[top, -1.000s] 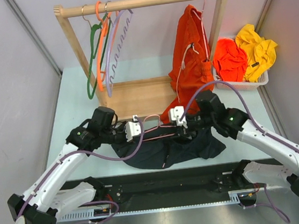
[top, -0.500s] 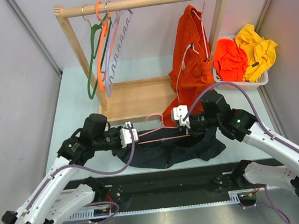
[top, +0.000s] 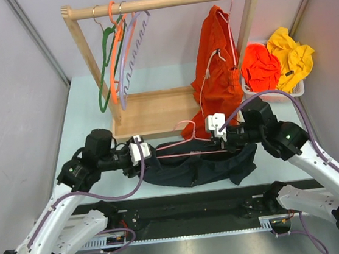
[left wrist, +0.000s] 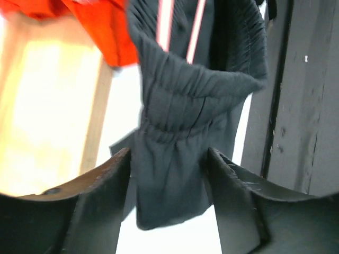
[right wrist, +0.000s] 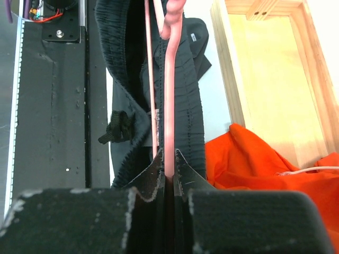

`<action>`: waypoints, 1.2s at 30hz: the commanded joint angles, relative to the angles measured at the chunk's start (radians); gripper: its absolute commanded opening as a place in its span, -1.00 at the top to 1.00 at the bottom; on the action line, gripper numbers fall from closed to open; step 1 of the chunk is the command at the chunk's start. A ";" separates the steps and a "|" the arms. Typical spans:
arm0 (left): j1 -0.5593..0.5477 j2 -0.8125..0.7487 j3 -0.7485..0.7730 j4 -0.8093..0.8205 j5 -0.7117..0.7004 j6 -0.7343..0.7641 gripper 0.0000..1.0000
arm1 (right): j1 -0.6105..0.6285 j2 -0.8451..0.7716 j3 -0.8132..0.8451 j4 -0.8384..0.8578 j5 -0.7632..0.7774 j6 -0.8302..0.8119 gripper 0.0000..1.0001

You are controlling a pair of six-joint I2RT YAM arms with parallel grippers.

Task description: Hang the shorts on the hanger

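The black shorts (top: 201,166), soft and limp, hang on the thin pink hanger (top: 172,144) at the worktop's (top: 88,112) near edge, the right claw (right wrist: 168,159) pinching the hanger rod and the left claw (left wrist: 167,159) standing open around the gathered waistband (left wrist: 185,90), likely the best hold.

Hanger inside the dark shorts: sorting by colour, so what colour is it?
The hanger is pale pink, clearest in the right wrist view.
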 commanded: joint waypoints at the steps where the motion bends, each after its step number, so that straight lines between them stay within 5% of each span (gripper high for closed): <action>1: 0.008 0.012 0.122 0.022 0.014 -0.054 -0.32 | -0.002 -0.003 0.086 -0.017 -0.007 0.021 1.00; 5: 0.010 0.041 0.154 0.080 -0.046 -0.097 -0.31 | 0.003 -0.015 0.103 -0.023 -0.030 0.022 1.00; 8: 0.008 0.061 0.163 0.088 -0.050 -0.102 0.25 | 0.011 -0.021 0.116 -0.033 -0.029 0.021 1.00; 13: 0.047 0.058 0.177 0.050 0.046 -0.096 0.47 | 0.015 -0.029 0.137 -0.095 0.003 -0.013 1.00; 16: 0.096 0.061 0.205 0.017 0.133 -0.092 0.32 | 0.021 -0.035 0.143 -0.125 0.028 -0.012 1.00; 17: 0.107 0.067 0.223 0.011 0.147 -0.094 0.05 | 0.024 -0.031 0.154 -0.117 0.040 0.005 1.00; 20: 0.122 0.075 0.254 0.000 0.155 -0.123 -0.31 | 0.040 0.005 0.219 -0.065 0.153 0.137 1.00; 29: 0.174 0.006 0.251 0.126 0.115 -0.316 -0.80 | 0.043 0.274 0.595 -0.229 0.396 0.401 1.00; 36: 0.211 -0.063 0.223 0.169 0.103 -0.410 -0.84 | 0.043 0.409 0.862 -0.304 0.523 0.488 1.00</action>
